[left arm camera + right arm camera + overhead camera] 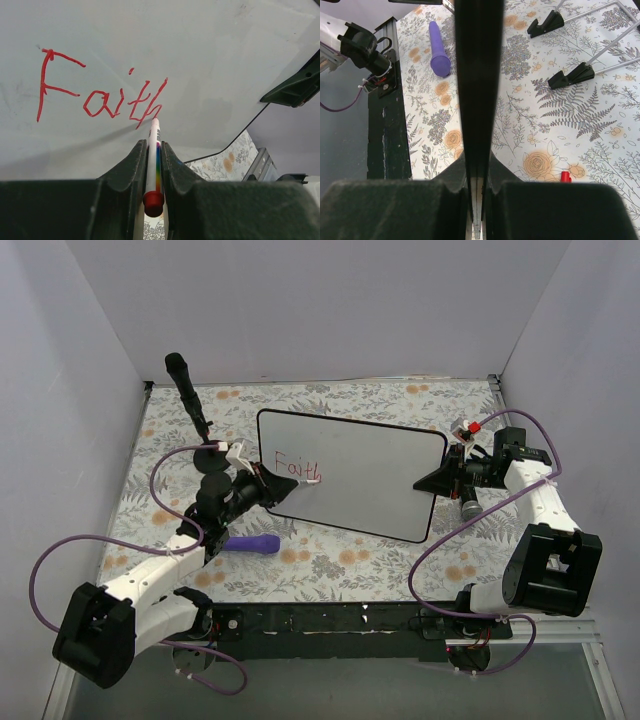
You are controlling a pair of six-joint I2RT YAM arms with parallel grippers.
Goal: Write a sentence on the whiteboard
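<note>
The left gripper (152, 146) clamped the thin white red-ended marker (154, 131), its tip by the red handwritten lettering (100, 97) on the glossy white black-framed whiteboard (375, 465) at frame centre. The right gripper (479, 167) pinched the board's edge; a slip there might smear the letters.

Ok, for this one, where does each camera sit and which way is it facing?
Top external: high behind the robot, looking down on the whiteboard; both arms show.
Left wrist: on the left gripper, facing the whiteboard along the marker; its fingers show.
Right wrist: on the right gripper, looking along the whiteboard's clamped edge; its fingers show.
Shared: top and left wrist both show the handwritten word.
</note>
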